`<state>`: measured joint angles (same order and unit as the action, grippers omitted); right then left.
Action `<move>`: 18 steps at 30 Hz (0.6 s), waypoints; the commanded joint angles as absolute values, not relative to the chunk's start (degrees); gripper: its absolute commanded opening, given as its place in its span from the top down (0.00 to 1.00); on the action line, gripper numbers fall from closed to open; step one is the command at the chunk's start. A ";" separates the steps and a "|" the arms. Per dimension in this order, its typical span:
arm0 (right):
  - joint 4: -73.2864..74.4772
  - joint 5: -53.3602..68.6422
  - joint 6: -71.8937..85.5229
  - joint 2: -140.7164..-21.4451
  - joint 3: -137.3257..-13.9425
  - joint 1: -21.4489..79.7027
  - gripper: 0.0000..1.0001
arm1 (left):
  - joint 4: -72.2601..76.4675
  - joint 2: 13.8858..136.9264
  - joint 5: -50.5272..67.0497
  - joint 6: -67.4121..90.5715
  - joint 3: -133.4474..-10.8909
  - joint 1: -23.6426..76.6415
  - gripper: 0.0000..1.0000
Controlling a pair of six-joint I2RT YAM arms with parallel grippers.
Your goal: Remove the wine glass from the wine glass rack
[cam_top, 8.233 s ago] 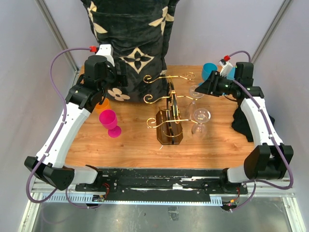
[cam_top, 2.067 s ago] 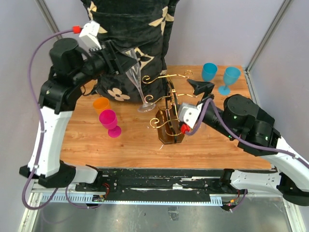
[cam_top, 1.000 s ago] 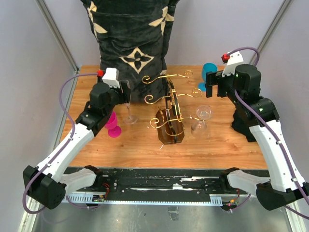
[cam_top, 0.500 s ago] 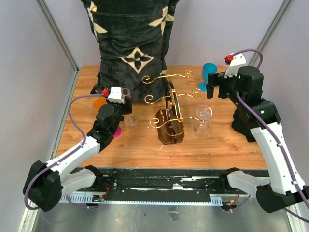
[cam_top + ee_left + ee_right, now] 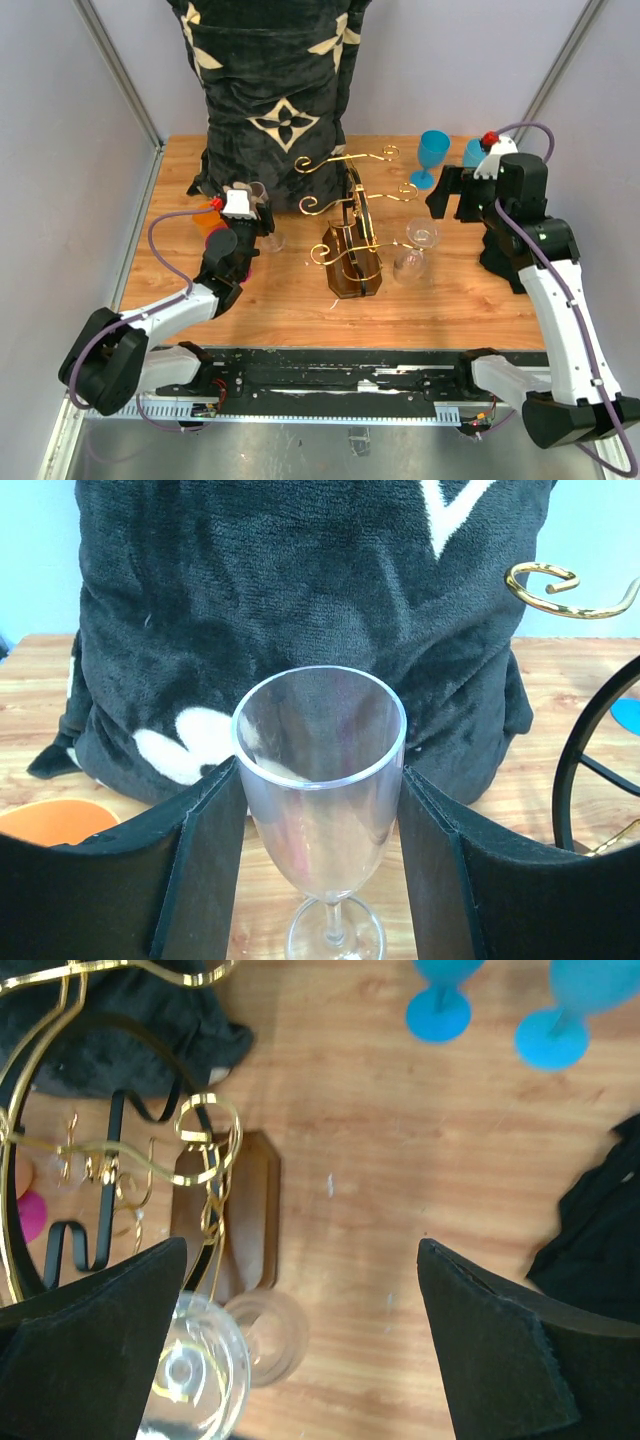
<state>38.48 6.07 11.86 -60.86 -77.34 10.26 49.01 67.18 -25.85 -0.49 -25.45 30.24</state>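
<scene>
Wine glass sits pinched in the left claw; right claw gapes wide, empty.

Clear glossy wine glass; shiny gold-wire rack (dark glossy wooden body); plush black cloth cushion.

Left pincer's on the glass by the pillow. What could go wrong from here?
1. The left pincer grips the wine glass at its bowl. Pulling back before opening fully could tip it away from the pillow.
2. The right pincer hangs open to the right of the wine glass rack, beside a second glass. Descending could snag the gold wire.
</scene>
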 commanded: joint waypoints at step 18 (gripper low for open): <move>39.20 30.30 28.91 -47.26 -63.56 1.35 0.33 | 61.66 70.53 -29.73 -3.29 -22.72 31.90 0.18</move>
